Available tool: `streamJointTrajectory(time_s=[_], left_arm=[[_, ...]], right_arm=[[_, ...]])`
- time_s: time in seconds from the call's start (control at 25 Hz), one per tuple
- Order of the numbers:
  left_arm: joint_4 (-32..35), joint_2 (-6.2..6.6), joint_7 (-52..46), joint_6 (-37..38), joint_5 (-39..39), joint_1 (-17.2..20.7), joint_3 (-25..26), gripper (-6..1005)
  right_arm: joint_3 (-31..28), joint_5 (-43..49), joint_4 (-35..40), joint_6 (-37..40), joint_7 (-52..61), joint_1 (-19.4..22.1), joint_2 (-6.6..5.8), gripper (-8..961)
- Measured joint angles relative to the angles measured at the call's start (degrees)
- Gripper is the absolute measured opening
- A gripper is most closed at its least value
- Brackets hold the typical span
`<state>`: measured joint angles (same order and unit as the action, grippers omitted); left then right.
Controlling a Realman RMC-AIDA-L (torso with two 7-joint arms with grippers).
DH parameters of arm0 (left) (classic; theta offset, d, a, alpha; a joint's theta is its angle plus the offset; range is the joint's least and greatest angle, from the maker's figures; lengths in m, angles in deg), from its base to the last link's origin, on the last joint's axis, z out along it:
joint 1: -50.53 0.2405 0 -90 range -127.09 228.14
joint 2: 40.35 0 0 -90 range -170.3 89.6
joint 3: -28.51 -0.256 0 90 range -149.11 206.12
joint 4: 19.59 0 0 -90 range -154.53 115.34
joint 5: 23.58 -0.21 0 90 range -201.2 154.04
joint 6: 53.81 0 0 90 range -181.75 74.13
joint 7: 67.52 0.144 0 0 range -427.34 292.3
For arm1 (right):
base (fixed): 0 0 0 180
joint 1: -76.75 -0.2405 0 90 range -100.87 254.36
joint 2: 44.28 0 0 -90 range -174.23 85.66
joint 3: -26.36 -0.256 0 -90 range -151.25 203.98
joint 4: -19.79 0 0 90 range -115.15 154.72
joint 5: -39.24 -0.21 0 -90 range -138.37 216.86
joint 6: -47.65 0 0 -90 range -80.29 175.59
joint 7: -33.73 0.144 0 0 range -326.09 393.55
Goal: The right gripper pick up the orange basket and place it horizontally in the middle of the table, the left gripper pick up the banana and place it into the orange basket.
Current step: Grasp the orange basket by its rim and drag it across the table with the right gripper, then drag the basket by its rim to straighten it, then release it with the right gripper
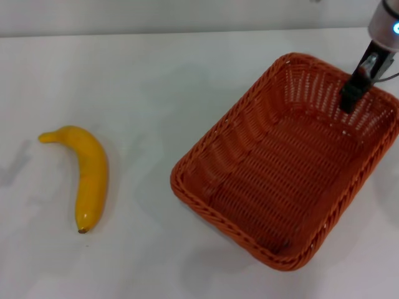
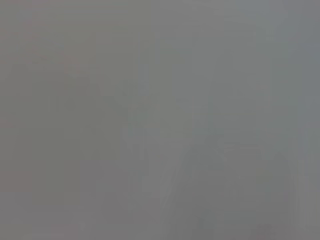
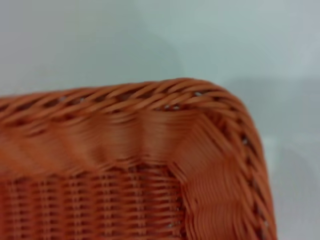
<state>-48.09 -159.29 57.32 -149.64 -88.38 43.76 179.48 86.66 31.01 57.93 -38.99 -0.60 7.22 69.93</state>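
The orange basket (image 1: pixel 252 115) sits on the right half of the white table (image 1: pixel 156 81), turned diagonally, with nothing inside it. My right gripper (image 1: pixel 352 93) comes down at its far right rim, and one black finger reaches inside the basket against the wall. The other finger is hidden. The right wrist view shows a corner of the basket (image 3: pixel 150 135) with its braided rim close up. The yellow banana (image 1: pixel 89 175) lies on the left of the table, stem toward the far left. My left gripper is out of view, and the left wrist view shows only plain grey.
White tabletop stretches between the banana and the basket. The table's far edge (image 1: pixel 187 32) runs along the top of the head view. Bare table (image 3: pixel 150 40) shows beyond the basket corner in the right wrist view.
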Motion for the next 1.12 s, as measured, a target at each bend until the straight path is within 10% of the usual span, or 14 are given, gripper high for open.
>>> streamJointTrajectory(time_s=[0.6, 1.12], left_arm=[[-9.58, 0.43, -4.48, 3.99, 0.37, -0.10, 0.55, 870], [-10.71, 1.60, -4.85, 6.98, -0.18, -2.15, 0.56, 866]], right_arm=[[-19.35, -1.15, 11.86, -7.30, 14.12, 7.40, -2.65, 204], [-19.45, -14.48, 22.85, -11.86, 19.30, 20.76, 1.27, 134]])
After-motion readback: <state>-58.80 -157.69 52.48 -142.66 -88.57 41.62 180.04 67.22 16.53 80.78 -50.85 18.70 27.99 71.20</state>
